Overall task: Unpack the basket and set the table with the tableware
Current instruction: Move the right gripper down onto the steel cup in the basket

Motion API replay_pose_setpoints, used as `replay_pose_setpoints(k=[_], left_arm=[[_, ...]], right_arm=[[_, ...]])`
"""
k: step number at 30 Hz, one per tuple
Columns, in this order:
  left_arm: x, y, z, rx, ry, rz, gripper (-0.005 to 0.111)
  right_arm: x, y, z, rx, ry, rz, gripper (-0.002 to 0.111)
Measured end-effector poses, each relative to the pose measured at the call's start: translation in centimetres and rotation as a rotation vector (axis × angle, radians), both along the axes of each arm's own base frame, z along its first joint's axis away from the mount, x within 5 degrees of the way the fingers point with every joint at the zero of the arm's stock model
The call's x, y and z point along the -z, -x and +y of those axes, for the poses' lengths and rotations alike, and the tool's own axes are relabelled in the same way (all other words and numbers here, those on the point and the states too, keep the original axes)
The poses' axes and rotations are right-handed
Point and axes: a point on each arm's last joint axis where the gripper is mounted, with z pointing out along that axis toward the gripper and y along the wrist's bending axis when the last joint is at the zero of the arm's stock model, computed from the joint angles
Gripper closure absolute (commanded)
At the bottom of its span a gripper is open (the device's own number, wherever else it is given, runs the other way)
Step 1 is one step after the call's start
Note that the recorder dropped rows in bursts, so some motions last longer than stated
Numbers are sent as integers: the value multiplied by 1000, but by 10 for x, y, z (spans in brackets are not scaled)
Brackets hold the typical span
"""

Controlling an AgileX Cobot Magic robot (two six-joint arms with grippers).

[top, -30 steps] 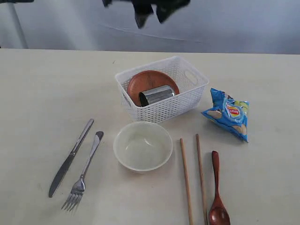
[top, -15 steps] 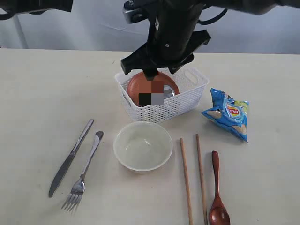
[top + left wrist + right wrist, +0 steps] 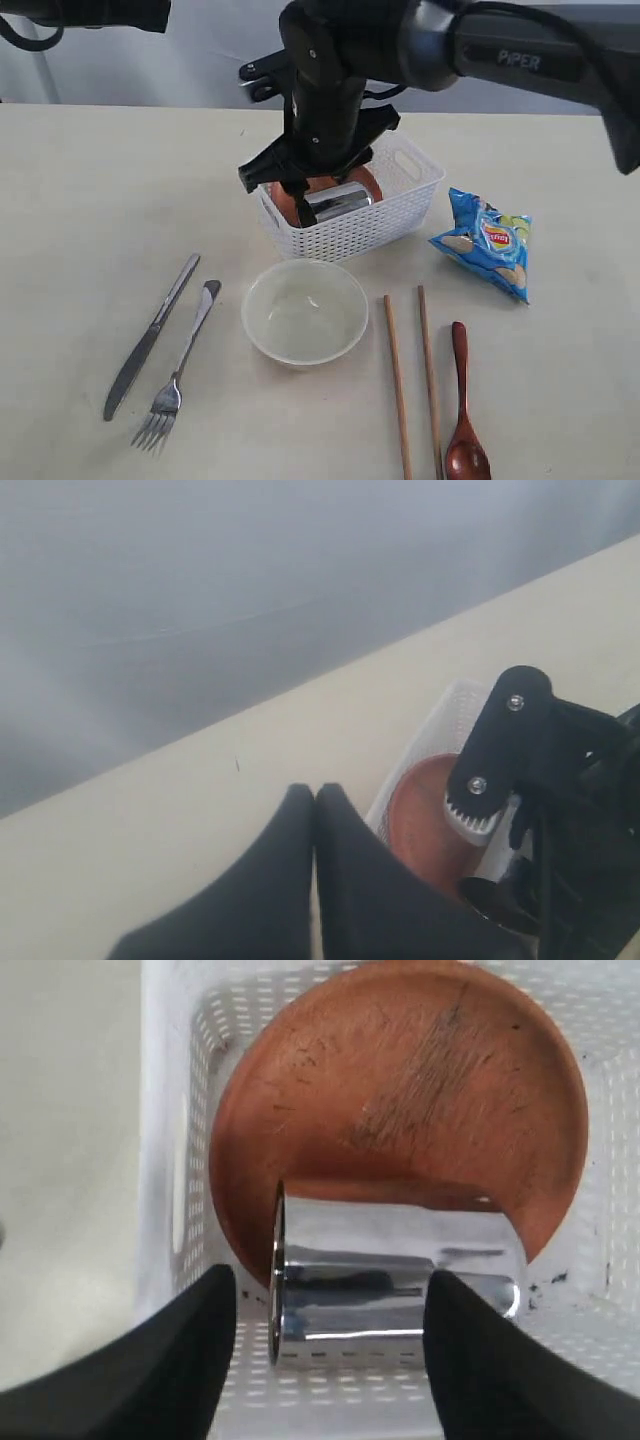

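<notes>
Right gripper (image 3: 330, 1290) wide astride one cup (image 3: 390, 1260) on one plate (image 3: 400, 1090); left gripper (image 3: 313, 795) closed; two chopsticks (image 3: 397, 380), basket's (image 3: 350, 235) five o'clock.

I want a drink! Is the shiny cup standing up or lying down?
Lying down: the steel cup rests sideways on the plate, inside the basket.

The cylindrical steel cup (image 3: 395, 1265) gleams mirror-glossy. The reddish-brown round plate (image 3: 400, 1090) looks matt, scuffed. The white lattice basket (image 3: 350, 235) is plastic.
</notes>
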Motion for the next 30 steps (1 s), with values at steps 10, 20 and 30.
replay_pose_setpoints(k=[10, 20, 30], left_arm=[[0, 0, 0, 1, -2, 0, 106], [0, 0, 0, 3, -3, 4, 106], [1, 0, 0, 3, -4, 7, 106]], right_arm=[[21, -1, 13, -8, 120, -34, 55], [32, -7, 7, 67, 192, -71, 61], [24, -13, 2, 146, 236, -128, 108]])
